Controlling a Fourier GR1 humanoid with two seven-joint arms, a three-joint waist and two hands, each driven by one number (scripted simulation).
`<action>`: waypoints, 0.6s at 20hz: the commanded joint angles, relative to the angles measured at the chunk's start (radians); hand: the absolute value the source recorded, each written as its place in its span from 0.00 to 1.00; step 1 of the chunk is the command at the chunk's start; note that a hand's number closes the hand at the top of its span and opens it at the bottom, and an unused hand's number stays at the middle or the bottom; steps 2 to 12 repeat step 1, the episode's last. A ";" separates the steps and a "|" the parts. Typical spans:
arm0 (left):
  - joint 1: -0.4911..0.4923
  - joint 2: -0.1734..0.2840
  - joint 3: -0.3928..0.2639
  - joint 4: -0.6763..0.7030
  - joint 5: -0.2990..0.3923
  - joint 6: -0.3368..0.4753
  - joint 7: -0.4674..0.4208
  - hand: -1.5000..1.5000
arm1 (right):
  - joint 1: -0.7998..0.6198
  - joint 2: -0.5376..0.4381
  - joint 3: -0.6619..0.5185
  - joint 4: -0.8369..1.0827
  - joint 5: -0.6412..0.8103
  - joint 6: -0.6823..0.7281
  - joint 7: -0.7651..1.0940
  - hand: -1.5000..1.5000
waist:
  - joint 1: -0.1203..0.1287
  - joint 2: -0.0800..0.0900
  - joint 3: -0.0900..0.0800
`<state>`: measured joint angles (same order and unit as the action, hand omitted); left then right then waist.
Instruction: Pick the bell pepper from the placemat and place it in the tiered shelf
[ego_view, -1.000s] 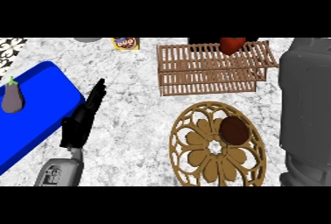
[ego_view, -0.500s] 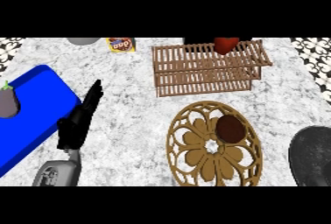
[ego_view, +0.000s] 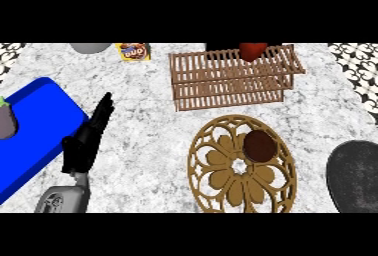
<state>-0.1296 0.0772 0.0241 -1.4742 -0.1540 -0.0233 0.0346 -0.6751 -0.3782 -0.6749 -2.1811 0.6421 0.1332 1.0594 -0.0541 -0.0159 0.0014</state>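
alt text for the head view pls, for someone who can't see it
A red bell pepper sits at the back of a wooden tiered shelf on a marble counter, with a round wooden placemat in front holding a small dark brown disc. The left hand rests open at the left, beside a blue board.

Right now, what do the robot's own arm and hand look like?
Only the left arm shows: a grey forearm with a round marking near the lower edge, ending in a black left hand with slim, straight fingers. No cables or sleeves are visible. The right hand is out of view.
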 joint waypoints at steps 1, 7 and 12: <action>0.003 0.004 -0.009 -0.071 0.004 -0.006 0.061 0.50 | 0.103 -0.055 -0.155 -0.121 -0.222 0.188 0.108 0.00 | 0.001 -0.005 0.001; 0.003 0.004 -0.009 -0.071 0.004 -0.006 0.061 0.50 | 0.103 -0.055 -0.155 -0.121 -0.222 0.188 0.108 0.00 | 0.001 -0.005 0.001; 0.003 0.004 -0.009 -0.071 0.004 -0.006 0.061 0.50 | 0.103 -0.055 -0.155 -0.121 -0.222 0.188 0.108 0.00 | 0.001 -0.005 0.001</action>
